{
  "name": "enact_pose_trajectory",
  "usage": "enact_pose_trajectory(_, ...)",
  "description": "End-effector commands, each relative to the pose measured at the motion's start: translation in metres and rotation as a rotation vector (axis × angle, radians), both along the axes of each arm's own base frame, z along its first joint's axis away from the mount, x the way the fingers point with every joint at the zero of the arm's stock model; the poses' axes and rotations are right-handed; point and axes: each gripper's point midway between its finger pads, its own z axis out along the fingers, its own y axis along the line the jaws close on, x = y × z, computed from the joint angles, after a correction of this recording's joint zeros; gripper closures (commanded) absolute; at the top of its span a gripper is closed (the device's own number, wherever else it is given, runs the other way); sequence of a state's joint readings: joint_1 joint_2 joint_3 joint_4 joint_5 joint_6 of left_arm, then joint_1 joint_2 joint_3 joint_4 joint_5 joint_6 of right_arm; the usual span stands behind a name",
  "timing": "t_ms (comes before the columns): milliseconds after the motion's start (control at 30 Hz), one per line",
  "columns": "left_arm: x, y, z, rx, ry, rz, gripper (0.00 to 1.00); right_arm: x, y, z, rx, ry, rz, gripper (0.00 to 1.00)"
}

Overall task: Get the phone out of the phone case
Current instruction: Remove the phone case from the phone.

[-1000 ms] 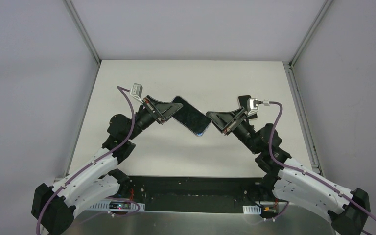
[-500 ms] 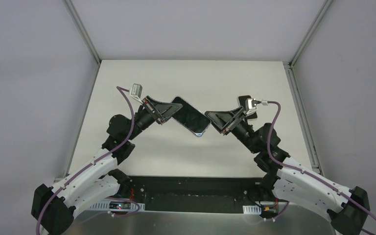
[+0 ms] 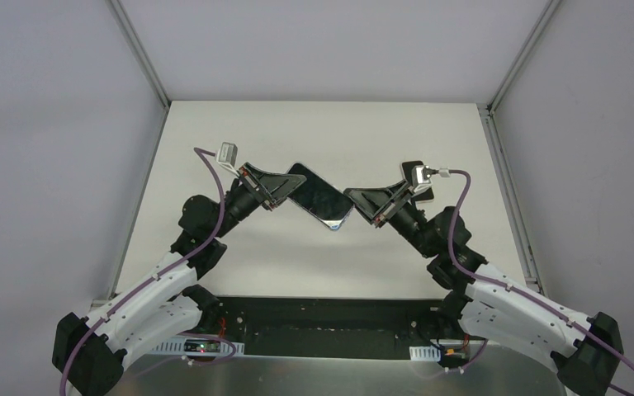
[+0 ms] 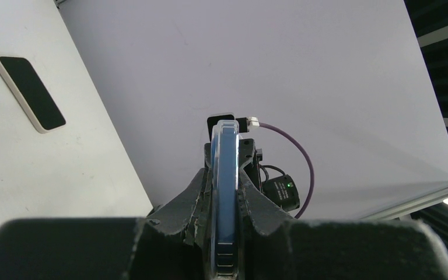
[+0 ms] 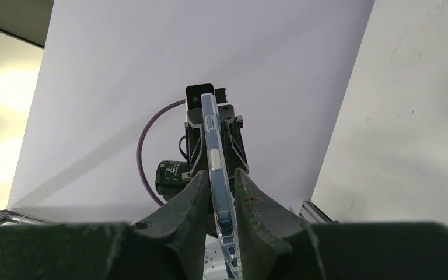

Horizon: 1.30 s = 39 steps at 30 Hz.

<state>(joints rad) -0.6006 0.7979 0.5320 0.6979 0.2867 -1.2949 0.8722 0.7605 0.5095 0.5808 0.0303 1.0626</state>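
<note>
1. Position of the assembly. The phone [image 3: 320, 196] sits inside the phone case [image 5: 216, 169] and is held in the air between the two arms, over the middle of the white surface [image 3: 322, 132]. In the top view its dark face points upward and its long axis runs from upper left to lower right.

2. Left hand [image 3: 285, 188]. The fingers [image 4: 193, 192] are closed on the upper-left end of the phone case, one on each broad face. The left wrist view shows the assembly edge-on: a blue phone edge framed by the clear rim of the case, standing upright between the two fingers.

3. Right hand [image 3: 359, 202]. The fingers [image 5: 248, 198] are part open around the lower-right end of the phone case. The right wrist view shows the clear case edge with two side-button shapes, between the part-open fingers.

4. Relation of the hands. Each wrist view shows the opposite wrist at the far end of the assembly, with a purple cable [image 4: 303, 169] looping from it (the two hands face each other along the phone's length).

5. Other items. A second handset [image 4: 29, 93], dark-faced with a light border, lies flat on the surface beside the right arm, apart from the held assembly.
</note>
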Motion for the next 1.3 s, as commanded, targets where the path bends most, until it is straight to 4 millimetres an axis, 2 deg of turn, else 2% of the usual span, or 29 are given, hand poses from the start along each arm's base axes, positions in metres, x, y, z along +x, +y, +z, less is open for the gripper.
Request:
enact_pose_trajectory(0, -0.007, 0.011, 0.035, -0.090, -0.103, 0.027, 1.00, -0.004, -0.001, 0.023, 0.073, -0.036, 0.023, 0.75)
enact_pose_trajectory(67, -0.007, 0.011, 0.037, -0.090, -0.105, 0.027, 1.00, -0.009, 0.005, 0.022, 0.064, -0.038, 0.064, 0.72)
enact_pose_trajectory(200, -0.009, 0.010, 0.039, -0.092, -0.111, 0.023, 1.00, -0.007, 0.006, 0.019, 0.057, -0.029, 0.058, 0.66)
enact_pose_trajectory(500, -0.007, 0.010, 0.035, -0.087, -0.104, 0.032, 1.00, -0.009, 0.001, 0.024, 0.095, -0.043, 0.053, 0.75)
enact_pose_trajectory(667, -0.005, 0.009, 0.032, -0.081, -0.098, 0.033, 1.00, -0.011, -0.002, 0.039, 0.213, -0.042, 0.070, 0.76)
enact_pose_trajectory(933, 0.000, 0.006, 0.026, -0.062, -0.092, 0.041, 1.00, -0.019, -0.011, 0.079, 0.421, -0.104, 0.124, 0.78)
enact_pose_trajectory(1267, 0.011, -0.002, 0.008, -0.026, -0.061, 0.048, 1.00, -0.033, -0.016, 0.116, 0.523, -0.181, 0.192, 0.79)
